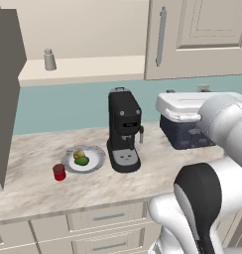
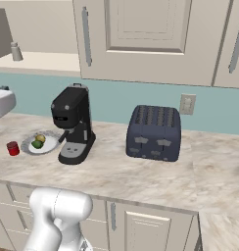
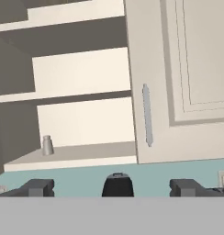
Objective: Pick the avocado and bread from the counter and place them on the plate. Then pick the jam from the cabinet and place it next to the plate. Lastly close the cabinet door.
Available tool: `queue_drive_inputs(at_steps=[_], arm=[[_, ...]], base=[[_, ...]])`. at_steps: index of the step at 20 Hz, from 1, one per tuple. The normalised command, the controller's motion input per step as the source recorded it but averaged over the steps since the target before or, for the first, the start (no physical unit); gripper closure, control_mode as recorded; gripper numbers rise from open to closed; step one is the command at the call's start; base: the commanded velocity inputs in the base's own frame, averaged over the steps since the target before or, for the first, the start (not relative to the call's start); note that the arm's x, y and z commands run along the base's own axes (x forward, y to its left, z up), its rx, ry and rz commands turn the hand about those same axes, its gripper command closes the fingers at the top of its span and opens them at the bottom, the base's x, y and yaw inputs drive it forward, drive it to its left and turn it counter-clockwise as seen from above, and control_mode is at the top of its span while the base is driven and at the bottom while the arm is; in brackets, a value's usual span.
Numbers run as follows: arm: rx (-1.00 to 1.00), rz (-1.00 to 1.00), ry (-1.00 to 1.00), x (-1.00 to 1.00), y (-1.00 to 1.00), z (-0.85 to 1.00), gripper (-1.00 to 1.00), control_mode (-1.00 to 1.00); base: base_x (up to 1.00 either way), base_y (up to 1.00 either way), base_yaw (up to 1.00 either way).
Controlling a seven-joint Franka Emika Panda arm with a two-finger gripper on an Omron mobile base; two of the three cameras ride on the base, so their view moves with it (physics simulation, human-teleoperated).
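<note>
On the counter point(image 1: 157, 176) the white plate point(image 1: 95, 161) carries the golden-brown bread point(image 1: 79, 155) and the green avocado point(image 1: 82, 160). The red jam point(image 1: 59, 172) stands on the counter just left of the plate, apart from it. From the right base view the plate point(image 2: 49, 145), avocado point(image 2: 36, 144), bread point(image 2: 41, 138) and jam point(image 2: 13, 148) sit at the left. The cabinet point(image 1: 93, 67) is open, its left door point(image 1: 4, 99) swung out. My gripper point(image 3: 113, 188) is open and holds nothing, its fingertips point(image 3: 38, 187) facing the cabinet shelf point(image 3: 81, 151).
A grey-white shaker point(image 1: 49, 59) stands on the cabinet shelf. A black coffee machine point(image 1: 124, 130) is right of the plate, and a dark toaster point(image 2: 154, 132) further right. The closed cabinet door has a silver bar handle point(image 3: 147, 114).
</note>
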Motion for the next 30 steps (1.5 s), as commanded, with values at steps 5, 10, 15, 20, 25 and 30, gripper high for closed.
queue_drive_inputs(at_steps=[5, 10, 15, 20, 25, 30], arm=[[0.03, 0.0, -0.01, -0.31, -0.04, 0.19, -1.0, -1.0], [0.0, 0.01, 0.0, -0.28, -0.01, 0.04, -1.0, -1.0], [-0.01, 0.08, -0.06, -0.62, 0.2, 0.0, -1.0, -1.0], [-0.01, 0.09, -0.05, -0.61, 0.55, 0.0, -1.0, -1.0], [0.0, 0.02, -0.01, -0.31, 0.61, 0.0, -1.0, -1.0], [0.0, 0.0, 0.0, -0.06, 0.7, 0.0, -1.0, -1.0]], base=[[0.0, 0.0, 0.0], [0.0, 0.0, 0.0], [0.0, 0.0, 0.0], [0.0, 0.0, 0.0], [0.0, 0.0, 0.0], [0.0, 0.0, 0.0]])
